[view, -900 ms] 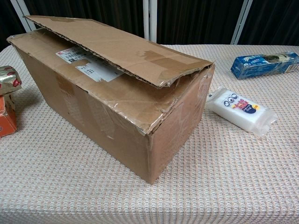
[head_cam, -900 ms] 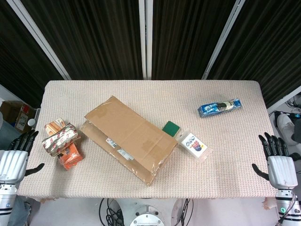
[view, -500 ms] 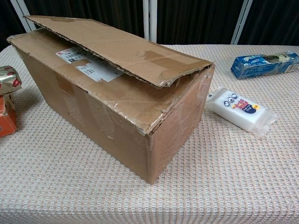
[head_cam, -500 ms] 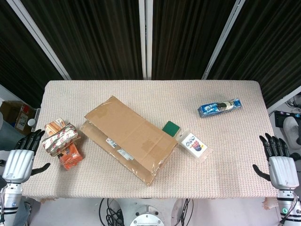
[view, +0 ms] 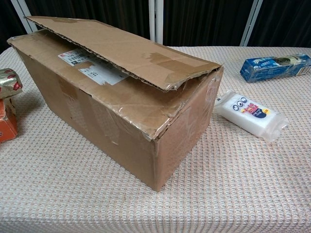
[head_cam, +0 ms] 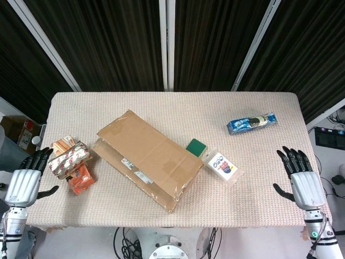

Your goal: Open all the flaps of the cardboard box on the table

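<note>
Box [view: 121, 97] flaps lie closed, top flap [view: 121, 48] slightly raised, contents hidden

No legible txt anywhere.

blue packet [head_cam: 252, 123] | white pack [head_cam: 222, 167] | green block [head_cam: 195, 146] | orange boxes [head_cam: 81, 178]

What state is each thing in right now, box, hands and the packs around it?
Cardboard box: flaps still folded over the top, upper one slightly lifted.
Left hand: open, at the table's edge, holding nothing.
Right hand: open, holding nothing.
White pack: lying flat beside the box.
Blue pack: lying flat.
</note>
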Motion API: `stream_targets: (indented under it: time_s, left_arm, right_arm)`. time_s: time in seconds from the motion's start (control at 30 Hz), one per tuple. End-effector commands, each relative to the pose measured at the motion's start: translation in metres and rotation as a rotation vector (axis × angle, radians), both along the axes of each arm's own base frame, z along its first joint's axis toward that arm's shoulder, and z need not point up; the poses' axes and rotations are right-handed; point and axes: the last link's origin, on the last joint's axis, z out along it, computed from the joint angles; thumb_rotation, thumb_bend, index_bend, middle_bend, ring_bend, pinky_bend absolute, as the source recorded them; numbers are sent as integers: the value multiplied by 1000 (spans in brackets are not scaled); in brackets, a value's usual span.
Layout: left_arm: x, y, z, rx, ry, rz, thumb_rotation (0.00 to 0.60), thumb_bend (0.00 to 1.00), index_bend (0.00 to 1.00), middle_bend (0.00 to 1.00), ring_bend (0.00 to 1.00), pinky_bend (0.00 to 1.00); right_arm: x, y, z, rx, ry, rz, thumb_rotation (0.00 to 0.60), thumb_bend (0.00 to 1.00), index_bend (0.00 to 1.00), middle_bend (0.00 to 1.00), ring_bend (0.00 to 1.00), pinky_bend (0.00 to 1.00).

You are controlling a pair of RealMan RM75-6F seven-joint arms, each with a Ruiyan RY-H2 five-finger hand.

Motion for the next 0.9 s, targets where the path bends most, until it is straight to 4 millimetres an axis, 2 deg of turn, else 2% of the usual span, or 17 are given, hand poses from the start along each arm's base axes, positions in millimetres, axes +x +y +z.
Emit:
stream_targets:
  time_s: [0.03,0.3,0.5,0.8,0.9]
  left_arm:
    - [-1,0,-2,-8,2,-1,600,49,11,80,91,204]
    - [-8,-2,3,2,9,26,600,49,11,80,91,204]
    - [-15,-3,2,3,7,51,600,48,11,80,91,204]
    - [-21,-2,2,-1,15,75,600,48,11,80,91,205]
    - [-21,-2,1,0,15,77,600,48,11,80,91,205]
  right_arm:
    - [34,-11,-6,67,-33,98,600,96,0,0,0,0]
    - [109,-16,-30,275,-6,303,600,96,0,0,0,0]
    - [148,-22,-56,346,-22,433,600,96,0,0,0,0]
    - [178,-38,-93,360,-73,468,600,126,0,0,0,0]
    - [185,-40,-98,360,-86,476,600,126,0,0,0,0]
